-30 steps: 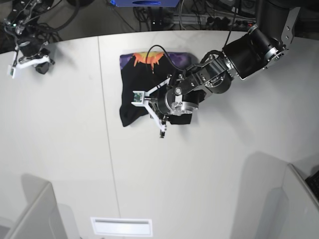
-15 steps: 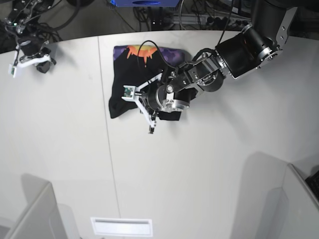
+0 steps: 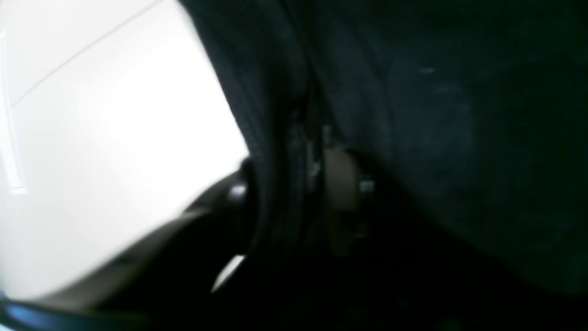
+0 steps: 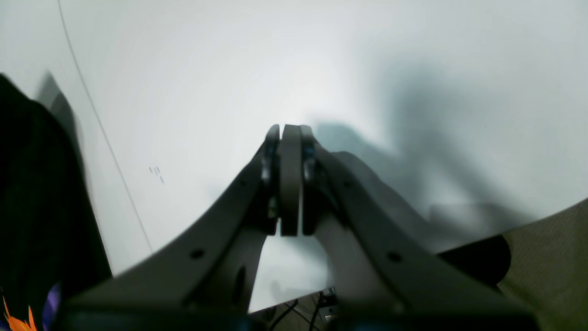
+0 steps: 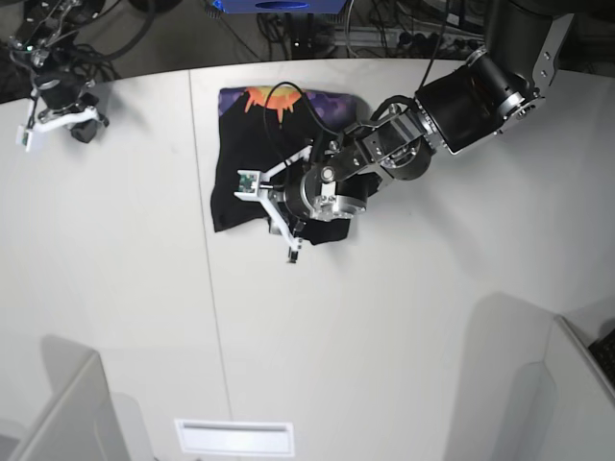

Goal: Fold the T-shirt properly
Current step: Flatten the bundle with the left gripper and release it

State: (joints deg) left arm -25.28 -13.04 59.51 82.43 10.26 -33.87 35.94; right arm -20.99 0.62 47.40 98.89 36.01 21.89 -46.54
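The black T-shirt (image 5: 252, 158) lies folded on the white table, its orange-and-purple print (image 5: 281, 101) showing along the far edge. My left gripper (image 5: 312, 229) is at the shirt's near right corner. In the left wrist view the left gripper (image 3: 294, 179) is opening on a fold of the black T-shirt (image 3: 436, 115), with cloth still between the fingers. My right gripper (image 5: 60, 117) hovers at the table's far left corner, away from the shirt. In the right wrist view the right gripper (image 4: 285, 133) is shut and empty, and the T-shirt (image 4: 32, 207) shows at the left edge.
A seam line (image 5: 208, 288) runs down the table left of the shirt. Cables and equipment (image 5: 317, 29) lie beyond the table's far edge. Grey panels stand at the near left (image 5: 58, 413) and near right (image 5: 567, 394) corners. A white slot (image 5: 233, 437) sits at the near edge.
My left gripper has pulled the shirt to the left and a little away from me over the last second; the shirt's outline has shifted with it. My right arm has not moved.
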